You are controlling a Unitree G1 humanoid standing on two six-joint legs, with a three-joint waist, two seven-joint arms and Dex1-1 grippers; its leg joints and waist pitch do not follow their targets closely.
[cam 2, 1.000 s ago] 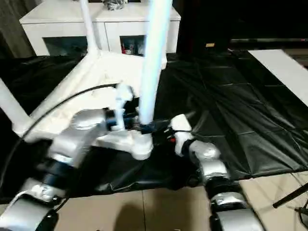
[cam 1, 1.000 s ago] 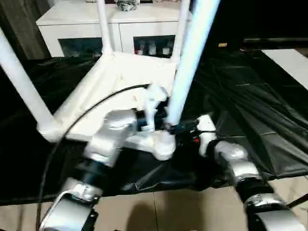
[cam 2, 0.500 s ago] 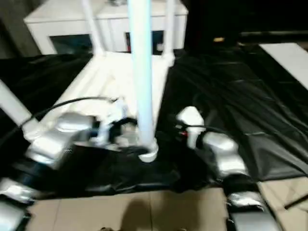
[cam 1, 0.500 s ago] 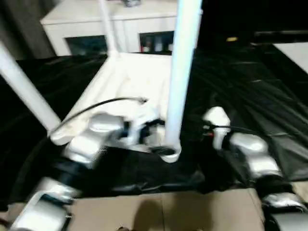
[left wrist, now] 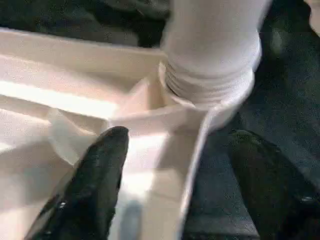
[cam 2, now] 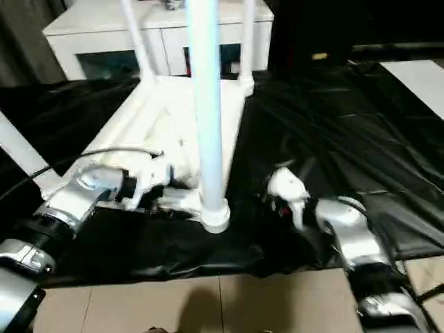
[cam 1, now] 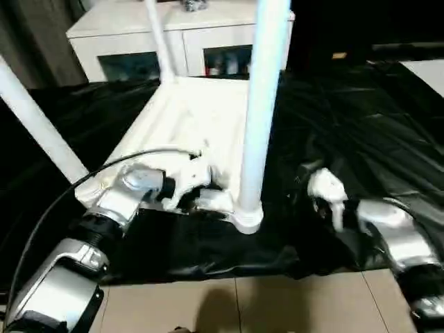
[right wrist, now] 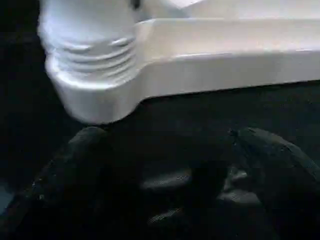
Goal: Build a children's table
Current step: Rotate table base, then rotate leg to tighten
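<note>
We see the table (cam 1: 182, 121) lying upside down on a black sheet (cam 1: 361, 132), its ribbed underside facing up and its legs pointing upward. The near leg (cam 1: 260, 104) stands in the corner socket closest to us, with screw threads showing at its base in the left wrist view. Another leg (cam 1: 38, 125) rises at the left corner, and two more stand at the far corners, toward a white cabinet (cam 1: 132, 38) with glass doors behind the sheet. Our left gripper (left wrist: 172, 170) sits at the table's near edge just beside the near leg's base — its fingers (left wrist: 95, 185) are spread, one over the ribbed underside and the other outside the rim above the sheet, and they clasp nothing. Our right gripper (right wrist: 165, 165) hovers over the sheet near that same corner, apart from the table, fingers wide and empty. A black cable (cam 1: 104, 173) arcs over our left forearm. Beige floor tiles (cam 1: 236, 305) show nearest us.
</note>
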